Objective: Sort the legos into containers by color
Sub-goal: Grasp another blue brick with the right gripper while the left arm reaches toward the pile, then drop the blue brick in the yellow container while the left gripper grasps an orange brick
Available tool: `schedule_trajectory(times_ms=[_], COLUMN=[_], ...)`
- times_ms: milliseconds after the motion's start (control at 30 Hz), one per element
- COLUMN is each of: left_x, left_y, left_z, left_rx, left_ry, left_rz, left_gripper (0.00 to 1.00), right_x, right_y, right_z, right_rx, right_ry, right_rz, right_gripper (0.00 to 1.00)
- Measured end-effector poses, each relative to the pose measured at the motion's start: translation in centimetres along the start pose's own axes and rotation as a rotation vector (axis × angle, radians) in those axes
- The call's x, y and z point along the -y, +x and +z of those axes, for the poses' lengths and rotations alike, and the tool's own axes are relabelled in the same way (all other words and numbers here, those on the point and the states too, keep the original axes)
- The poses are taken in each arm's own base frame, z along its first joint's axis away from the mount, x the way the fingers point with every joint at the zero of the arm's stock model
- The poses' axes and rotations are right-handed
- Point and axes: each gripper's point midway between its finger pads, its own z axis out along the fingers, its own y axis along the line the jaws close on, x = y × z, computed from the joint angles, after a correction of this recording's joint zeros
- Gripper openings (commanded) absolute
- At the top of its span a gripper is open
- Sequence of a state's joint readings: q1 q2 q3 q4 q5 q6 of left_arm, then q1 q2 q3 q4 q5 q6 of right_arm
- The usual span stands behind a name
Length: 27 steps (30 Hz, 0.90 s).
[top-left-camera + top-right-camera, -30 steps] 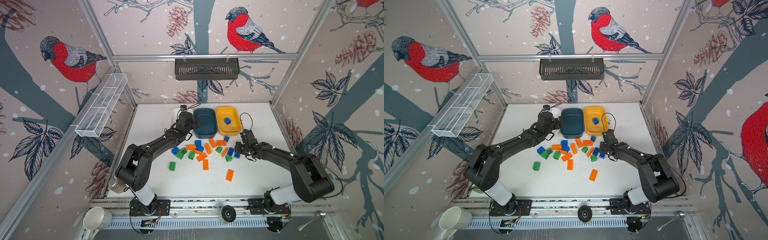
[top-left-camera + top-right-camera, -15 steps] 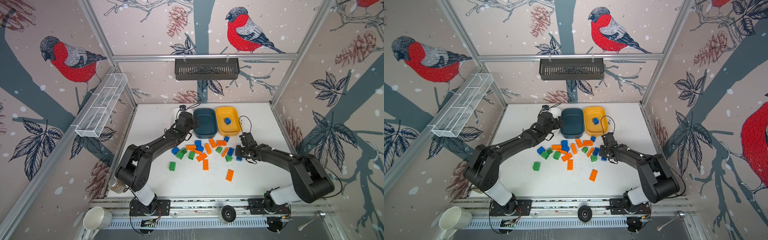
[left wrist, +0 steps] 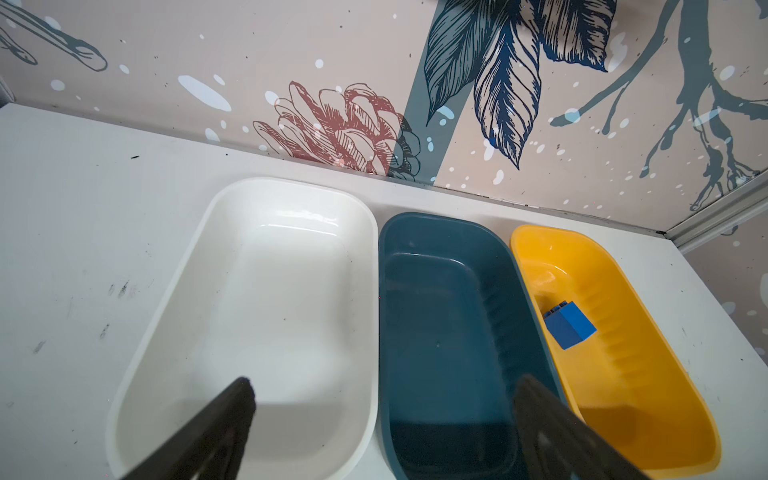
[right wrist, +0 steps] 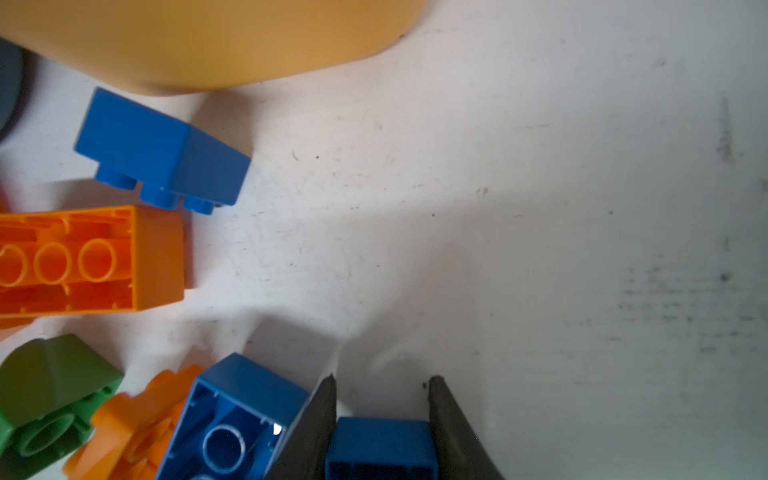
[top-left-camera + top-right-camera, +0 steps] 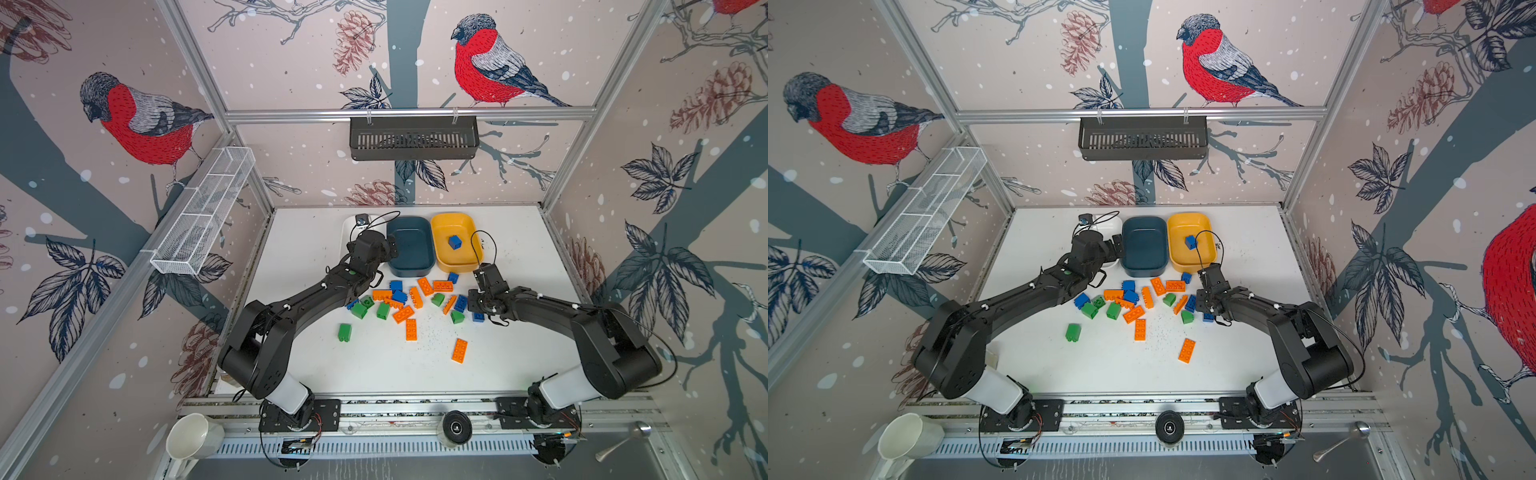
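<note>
**White table** (image 5: pixel 519 365): the work surface for the sort.

**Containers:** three stand side by side along the far edge, where either of my arms can reach them. They are the white tub (image 3: pixel 266 299), the dark teal tub (image 5: pixel 411 253) and the yellow tub (image 5: pixel 451 259). The white and teal tubs are empty. The yellow one holds a single blue brick (image 5: pixel 455 242), so I judge it to be the bin for blue.

**Pile of legos** (image 5: pixel 415 297): orange, green and blue bricks lie loose just in front of the tubs, with a few strays nearer my bases. Nearly all of the sorting is yet to do.

**My left gripper** (image 3: pixel 386 384): the jaws are wide apart and hold nothing. It hovers above the adjoining rims of the white and teal tubs, clear of the pile.

**My right gripper** (image 4: pixel 382 378): it sits low at the pile's right edge, jaws clamped on the flat sides of a short blue lego (image 4: pixel 380 444). Flat faces give a firm hold. I judge it not yet lifted; the yellow tub is near.
</note>
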State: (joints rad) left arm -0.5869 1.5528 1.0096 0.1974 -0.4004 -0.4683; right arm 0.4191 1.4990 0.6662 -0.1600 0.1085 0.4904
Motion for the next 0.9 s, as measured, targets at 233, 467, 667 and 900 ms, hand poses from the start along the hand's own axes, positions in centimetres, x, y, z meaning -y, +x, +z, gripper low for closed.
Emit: schedule_trajectory(times_ms=[233, 467, 667, 900], left_x=[3.0, 4.5, 5.9, 5.9], left_y=[0.3, 3.1, 5.9, 9.8], left_z=[-2.2, -3.1, -4.1, -4.5], left_rx=[0.025, -0.067, -0.176, -0.324], left_ry=[0.034, 0.101, 0.192, 0.22], left_rz=[0.044, 0.033, 0.08, 0.157], left_gripper=[0.97, 0.97, 0.97, 0.97], right_x=[-1.2, -4.6, -7.0, -7.8], right_y=[-3.1, -10.8, -16.4, -20.3], right_z=[-2.6, -5.1, -4.3, -1.3], right_rx=[0.1, 0.305, 0.384, 0.39], right_ry=[-0.043, -0.145, -0.197, -0.177], right_rz=[-0.037, -0.015, -0.012, -0.049], right_gripper=[0.3, 0.29, 0.3, 0.31])
